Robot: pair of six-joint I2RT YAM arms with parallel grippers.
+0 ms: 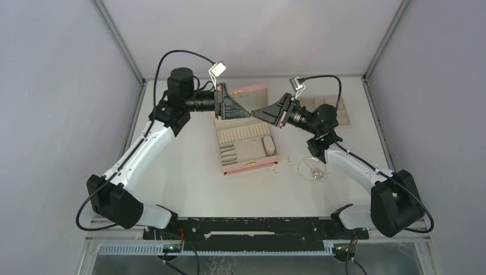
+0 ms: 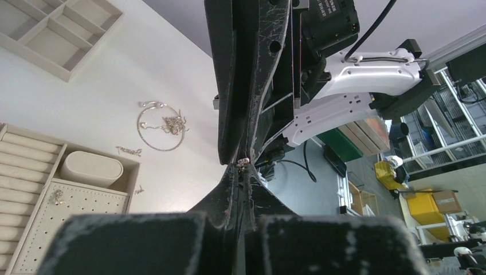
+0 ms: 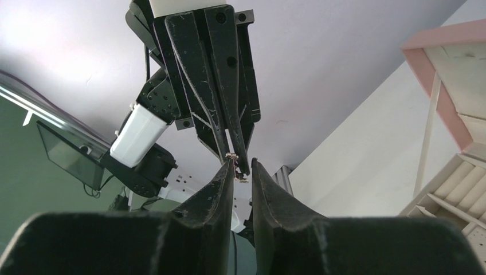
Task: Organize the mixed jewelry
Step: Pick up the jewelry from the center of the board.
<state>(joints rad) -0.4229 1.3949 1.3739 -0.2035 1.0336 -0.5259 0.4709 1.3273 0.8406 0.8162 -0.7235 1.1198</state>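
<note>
The mixed jewelry (image 1: 314, 170) lies mostly on the white counter (image 1: 189, 166), just to the right of the open pink box (image 1: 247, 150). In the top view it looks like a thin loop with small bits near it. The beige tray (image 1: 338, 112) sits farther back on the right. Both arms reach in over the box. The left end effector (image 1: 249, 110) and the right end effector (image 1: 255, 113) meet tip to tip up in the air.

In the left wrist view, the left end effector's two fingers are pressed together. A tiny silver piece (image 2: 243, 162) is pinched at their tips. The right end effector comes in from the side to the same spot. Down on the counter lies the chain necklace (image 2: 172, 124). A little bit (image 2: 130, 151) lies between it and the box. One more small bit (image 2: 57, 196) rests on the dotted pad inside the box.

In the right wrist view, the right end effector's fingers (image 3: 226, 177) are a little apart. The thin tip of the left end effector and the tiny silver piece sit in the gap between them. The box lid (image 3: 435, 51) stands up on the right.
</note>
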